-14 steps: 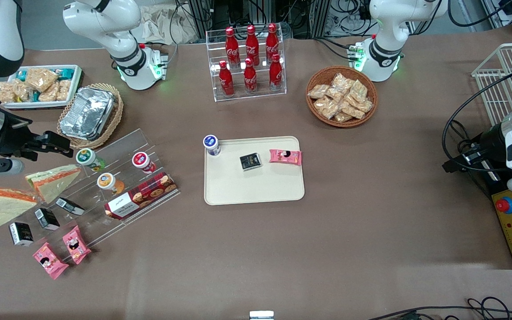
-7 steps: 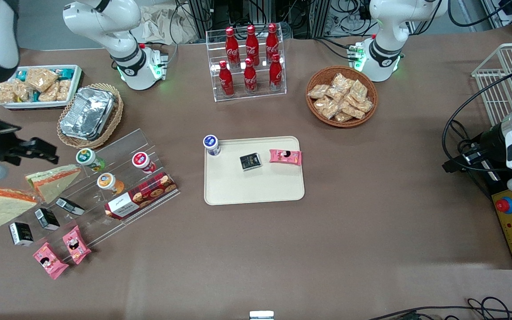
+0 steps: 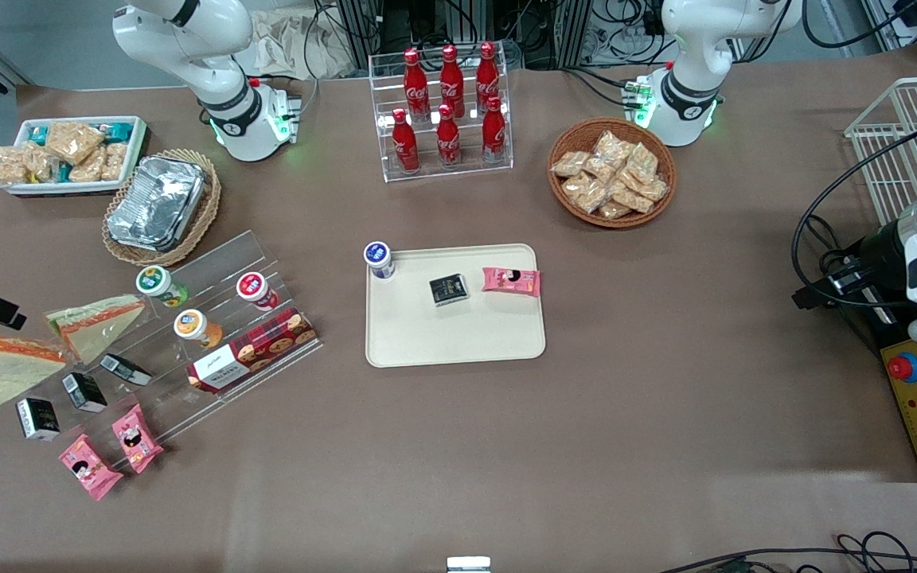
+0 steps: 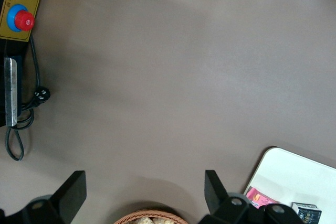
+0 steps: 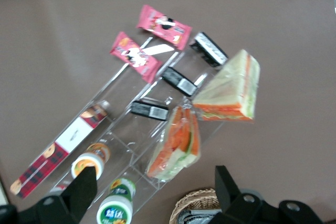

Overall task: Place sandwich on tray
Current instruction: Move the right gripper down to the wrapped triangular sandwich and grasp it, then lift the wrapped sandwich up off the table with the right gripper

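Claw (image 5: 152, 192) pulls back toward working arm's desk edge, spread open, empty; clear-wrapped triangular wedge sandwich (image 3: 95, 323) ungrasped, cream-beige rectangular tray (image 3: 458, 338) lacks it.

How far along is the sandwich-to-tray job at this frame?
Done: nothing; the tray holds only a cup, box and snack pack. In hand: the gripper hovers open and empty above the sandwich. Left: grasp, carry, set on tray.
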